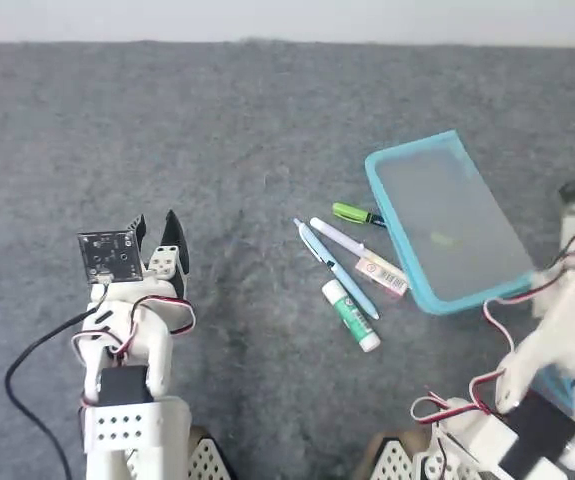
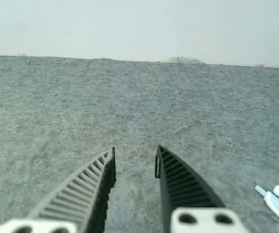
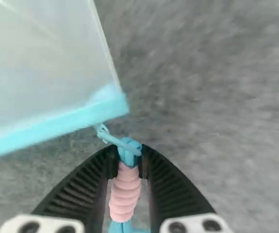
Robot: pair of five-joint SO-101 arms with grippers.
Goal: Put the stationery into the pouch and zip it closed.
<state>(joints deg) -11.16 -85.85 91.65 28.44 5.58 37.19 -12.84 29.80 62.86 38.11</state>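
right gripper (image 3: 128, 150) – clamped on zip pull (image 3: 124, 189) | pens (image 1: 335, 268) – beside pouch (image 1: 437, 200)

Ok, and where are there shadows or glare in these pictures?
High view: soft, even light; the blue pen casts only a thin shadow on the grey mat, and the pouch has a pale sheen, no hard glare. Left wrist view: no strong shadow under the left gripper. Right wrist view: the zipper pull in the right gripper is evenly lit.
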